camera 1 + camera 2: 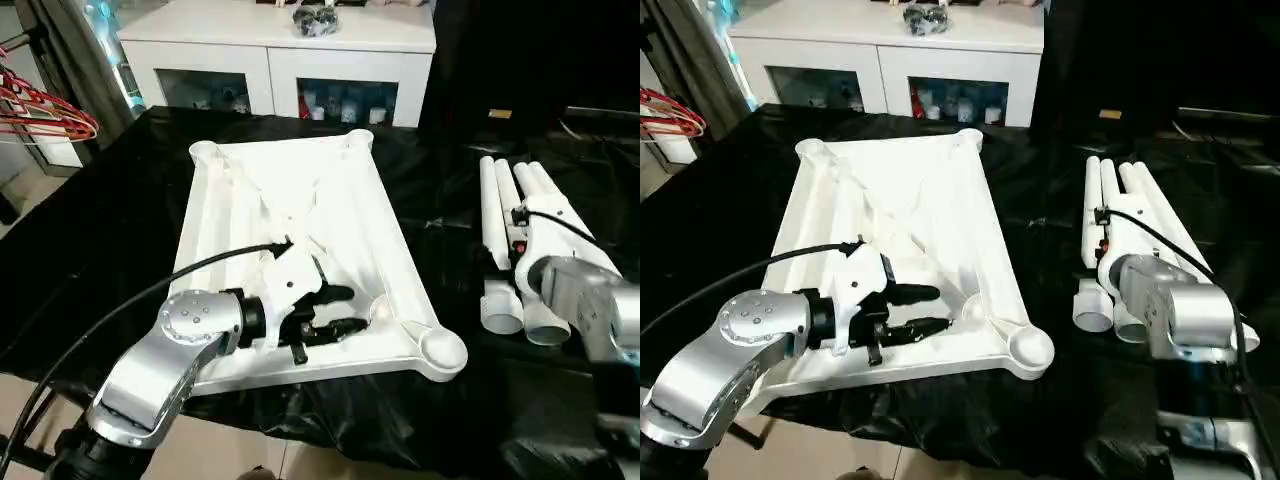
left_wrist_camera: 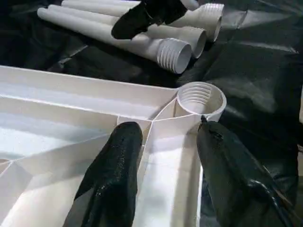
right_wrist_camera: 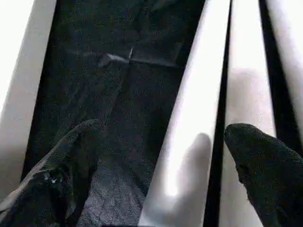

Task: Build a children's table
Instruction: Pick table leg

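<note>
The white table top (image 1: 340, 215) lies upside down on black cloth, ribs up, with round sockets at its corners. My left gripper (image 1: 342, 310) hovers over its near right part, just short of the threaded corner socket (image 2: 201, 98). It is open, and its fingers (image 2: 113, 175) straddle a rib without gripping it. The white legs (image 1: 505, 225) lie side by side to the right, threaded ends (image 2: 175, 54) toward me. My right gripper (image 3: 165, 137) hangs over the legs, wide open with nothing between its fingers; my right wrist (image 1: 550, 250) covers part of them.
A white cabinet (image 1: 280, 60) with glass doors stands behind the work surface, a dark object (image 1: 315, 20) on top. Red hangers (image 1: 45, 115) stick in at the far left. The black cloth (image 1: 110, 230) ends close in front of the table top.
</note>
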Robot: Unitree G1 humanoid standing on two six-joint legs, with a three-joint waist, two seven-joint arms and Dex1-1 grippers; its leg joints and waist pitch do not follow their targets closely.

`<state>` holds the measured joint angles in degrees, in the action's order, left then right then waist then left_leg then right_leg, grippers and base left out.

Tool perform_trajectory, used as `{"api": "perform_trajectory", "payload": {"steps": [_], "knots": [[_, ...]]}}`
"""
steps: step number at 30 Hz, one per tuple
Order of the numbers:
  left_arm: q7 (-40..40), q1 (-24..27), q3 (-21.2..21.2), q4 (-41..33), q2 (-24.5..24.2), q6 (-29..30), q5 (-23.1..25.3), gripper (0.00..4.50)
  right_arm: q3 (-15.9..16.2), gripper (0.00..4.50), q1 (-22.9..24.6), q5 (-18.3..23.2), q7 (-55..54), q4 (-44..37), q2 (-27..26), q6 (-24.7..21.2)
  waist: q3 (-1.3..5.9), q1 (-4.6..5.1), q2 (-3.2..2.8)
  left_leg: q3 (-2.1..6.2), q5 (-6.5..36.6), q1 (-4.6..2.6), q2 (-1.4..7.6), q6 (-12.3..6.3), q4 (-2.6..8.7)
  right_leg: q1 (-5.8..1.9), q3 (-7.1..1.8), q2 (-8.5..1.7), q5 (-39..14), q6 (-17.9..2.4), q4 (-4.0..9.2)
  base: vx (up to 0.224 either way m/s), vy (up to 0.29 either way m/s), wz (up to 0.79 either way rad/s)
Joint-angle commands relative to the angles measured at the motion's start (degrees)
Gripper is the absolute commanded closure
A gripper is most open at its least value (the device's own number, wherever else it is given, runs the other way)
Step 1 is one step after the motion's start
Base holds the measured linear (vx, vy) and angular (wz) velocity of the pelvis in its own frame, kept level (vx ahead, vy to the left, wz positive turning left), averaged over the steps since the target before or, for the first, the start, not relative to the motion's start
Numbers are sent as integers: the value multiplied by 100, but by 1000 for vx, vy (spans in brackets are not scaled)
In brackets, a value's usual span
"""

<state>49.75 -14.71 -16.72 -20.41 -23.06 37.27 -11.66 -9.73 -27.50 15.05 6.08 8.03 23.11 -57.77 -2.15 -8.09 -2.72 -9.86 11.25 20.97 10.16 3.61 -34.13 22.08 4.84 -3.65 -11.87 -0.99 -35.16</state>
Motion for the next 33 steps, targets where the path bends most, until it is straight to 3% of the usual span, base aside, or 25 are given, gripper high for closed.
{"api": "perform_trajectory", "payload": {"steps": [1, 6, 9, 10, 14, 24, 30, 33], "knots": [[27, 11, -51, -143, -86, 51, -46, 231, -51, 0, -141, 4, 36, 122, -28, -168, 319, 9, 102, 97, 332, -31, 263, -55, 371, -259, -347, -471, -794, -798, 376, 0, 0, 0], [16, 12, -81, -152, -133, 57, -65, 231, 44, 0, -264, -29, 12, 369, -32, -489, 323, 5, 114, 91, 282, -31, 259, -53, 364, -268, -348, -470, -675, -857, 358, 0, 0, 0], [10, -8, -84, -179, -152, 89, -89, 231, -23, 0, -363, -23, -30, 530, -62, -567, 317, 8, 118, 88, 325, -30, 256, -29, 366, -271, -349, -474, -763, -858, 366, 0, 0, 0], [10, -4, -85, -184, -164, 90, -103, 231, -38, 0, -409, -35, -49, 594, -72, -607, 315, 8, 143, 88, 330, -28, 256, -27, 370, -275, -346, -473, -782, -850, 369, 0, 0, 0], [27, -11, -93, -201, -196, 106, -127, 231, -154, 0, -557, 19, -51, 825, -108, -708, 320, 5, 133, 93, 329, -35, 265, 8, 371, -269, -347, -477, -781, -841, 358, 0, 0, 0], [57, -104, -153, -174, -305, 136, -174, 227, -315, 79, -810, 72, -23, 1246, -105, -947, 326, -8, 131, 89, 256, -38, 257, 32, 360, -276, -343, -471, -559, -916, 325, 0, 0, 0], [17, -169, -223, -65, -320, 69, -91, 227, -336, 150, -804, 69, 44, 1358, -141, -1031, 321, -10, 134, 87, 290, -38, 256, 38, 360, -279, -345, -473, -618, -908, 335, 0, 0, 0], [11, -187, -268, -46, -341, 63, -123, 227, -324, 160, -798, 50, 50, 1408, -149, -1048, 327, -14, 130, 90, 270, -36, 258, 54, 359, -281, -342, -476, -581, -919, 325, 0, 0, 0]]}}
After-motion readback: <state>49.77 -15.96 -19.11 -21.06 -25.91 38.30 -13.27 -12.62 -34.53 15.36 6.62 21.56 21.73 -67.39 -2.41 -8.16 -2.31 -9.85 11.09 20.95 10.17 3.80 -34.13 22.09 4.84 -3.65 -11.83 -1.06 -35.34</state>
